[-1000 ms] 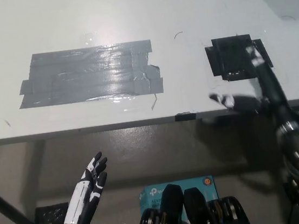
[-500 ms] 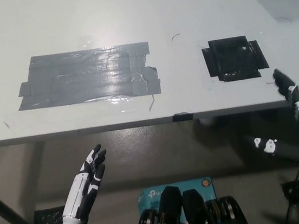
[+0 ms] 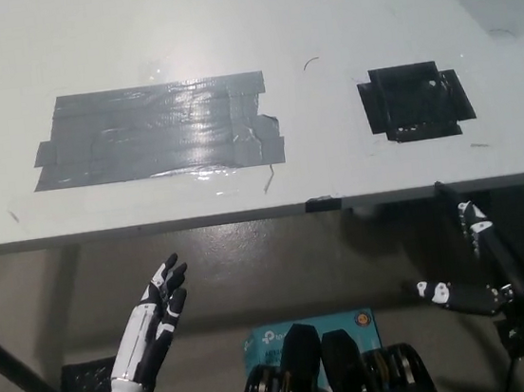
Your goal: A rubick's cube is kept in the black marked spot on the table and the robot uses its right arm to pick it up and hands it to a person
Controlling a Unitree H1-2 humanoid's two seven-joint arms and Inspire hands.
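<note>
Here the black right hand (image 3: 481,269) is held in front of the worktop (image 3: 317,17) edge with its fingers spread apart and nothing in its grasp. Ahead of that hand lies the black marked spot (image 3: 415,101), a patch of dark tape that fixes where the cube should sit; no Rubik's cube is visible on it or anywhere else in view, so the pick-up cannot be judged as begun. Far across from the right hand, the white left hand (image 3: 153,324) rests open in front of the worktop, idle. A larger grey tape patch (image 3: 158,130) lies beyond it, serving no evident part in this task.
</note>
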